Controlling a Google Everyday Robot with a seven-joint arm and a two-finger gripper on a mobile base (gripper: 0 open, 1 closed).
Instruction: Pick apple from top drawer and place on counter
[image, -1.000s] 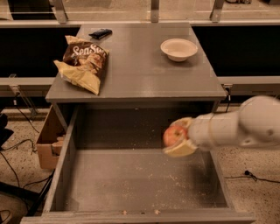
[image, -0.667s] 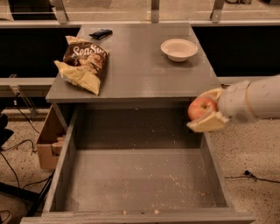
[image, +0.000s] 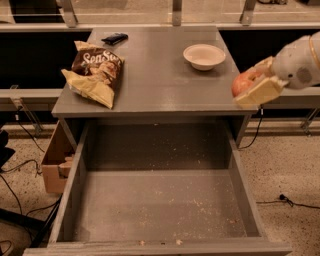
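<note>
Jaws are clamped on the small round red-and-yellow apple (image: 243, 82), one pale finger below and in front of it and the other behind. They sit at the right of the frame, just off the right front corner of the flat matte grey table (image: 160, 80).

A second ago the apple hung low over the wide, deep grey top drawer (image: 160, 200). It then slid out past the drawer's right wall, and it has now risen well above the table's height. The drawer is open and holds only crumbs, so the pick looks done and the placing is what remains.

The white arm (image: 300, 62) enters from the right edge of the frame, its rounded wrist to the right of the apple and the jaws pointing left towards the table. By my reading the apple is not yet over the table, so the arm must carry it leftward before lowering.

Nearest on the table is the cream round bowl (image: 204, 55), up and left of the apple. The crumpled brown chip bag (image: 97, 70) lies well apart at the left.
</note>
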